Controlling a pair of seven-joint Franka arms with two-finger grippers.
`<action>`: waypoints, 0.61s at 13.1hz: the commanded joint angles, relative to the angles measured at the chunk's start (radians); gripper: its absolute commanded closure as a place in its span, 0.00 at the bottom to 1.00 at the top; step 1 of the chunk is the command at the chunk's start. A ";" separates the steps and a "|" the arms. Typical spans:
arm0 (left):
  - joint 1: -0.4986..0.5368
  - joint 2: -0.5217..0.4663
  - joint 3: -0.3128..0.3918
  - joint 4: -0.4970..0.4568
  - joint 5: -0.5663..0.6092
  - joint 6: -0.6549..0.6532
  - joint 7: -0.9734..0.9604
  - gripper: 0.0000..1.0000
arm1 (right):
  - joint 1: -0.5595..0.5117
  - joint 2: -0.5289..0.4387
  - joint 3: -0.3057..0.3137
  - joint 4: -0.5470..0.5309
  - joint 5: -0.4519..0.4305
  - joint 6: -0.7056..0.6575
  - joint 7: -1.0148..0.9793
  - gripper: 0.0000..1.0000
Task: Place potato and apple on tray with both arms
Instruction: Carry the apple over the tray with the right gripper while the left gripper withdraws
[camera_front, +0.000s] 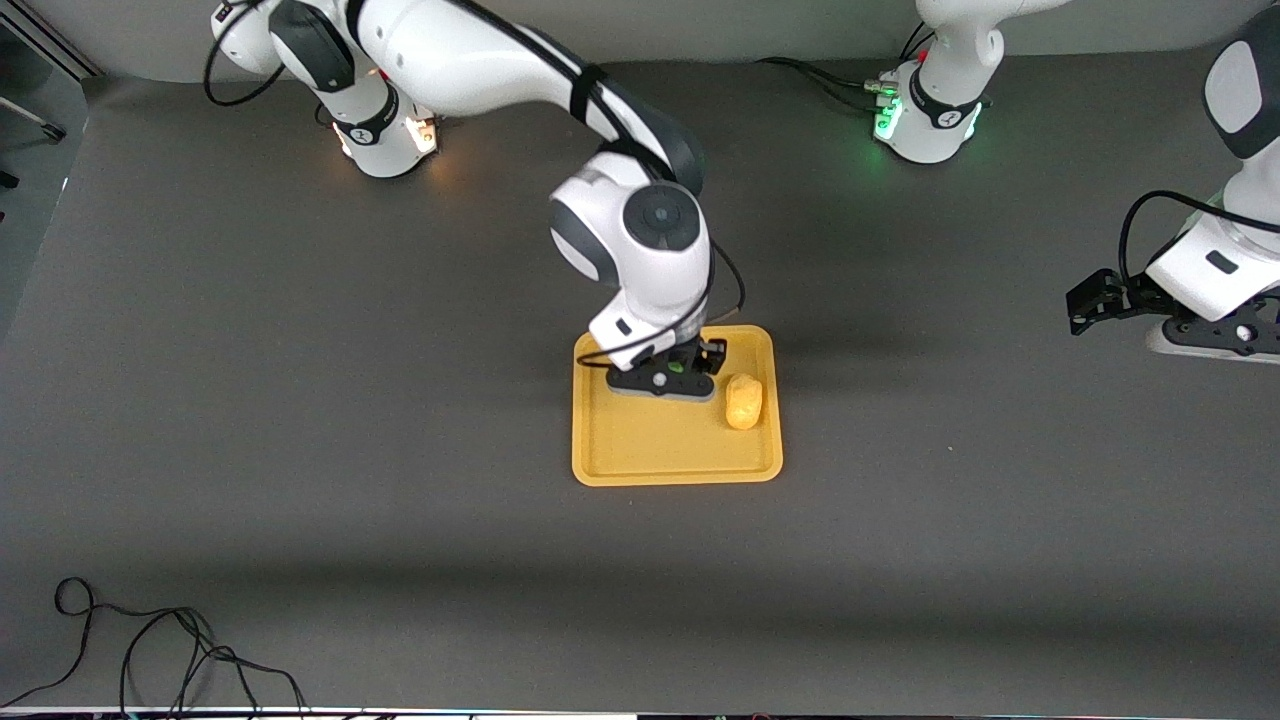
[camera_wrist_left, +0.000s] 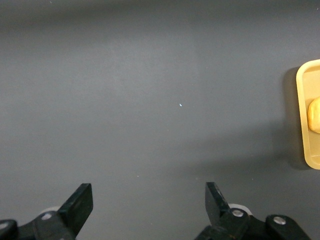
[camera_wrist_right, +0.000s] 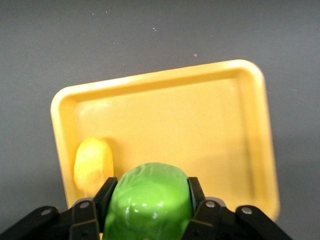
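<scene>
The yellow-orange tray (camera_front: 676, 474) lies mid-table. The potato (camera_front: 744, 401) lies in it at the edge toward the left arm's end. My right gripper (camera_front: 665, 380) is well above the tray. In the right wrist view the right gripper (camera_wrist_right: 150, 202) is shut on the green apple (camera_wrist_right: 148, 182), with the tray (camera_wrist_right: 160, 75) and potato (camera_wrist_right: 93, 165) below it. I cannot tell whether the apple touches the tray. My left gripper (camera_front: 1215, 340) waits over bare table toward the left arm's end, open and empty (camera_wrist_left: 149, 200).
The left wrist view shows the tray's edge (camera_wrist_left: 303, 120) and part of the potato (camera_wrist_left: 315, 115). Black cables (camera_front: 150, 650) lie at the table's front corner toward the right arm's end. The table top is dark grey.
</scene>
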 joint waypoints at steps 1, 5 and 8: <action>0.019 -0.006 0.004 -0.016 -0.009 0.001 0.020 0.00 | 0.011 -0.007 -0.012 -0.135 -0.036 0.146 0.036 0.57; 0.026 -0.015 0.019 -0.016 0.003 -0.039 0.051 0.00 | 0.010 0.035 -0.013 -0.216 -0.093 0.215 0.039 0.57; -0.188 -0.027 0.257 -0.013 -0.009 -0.051 0.054 0.01 | 0.005 0.050 -0.012 -0.220 -0.088 0.252 0.060 0.41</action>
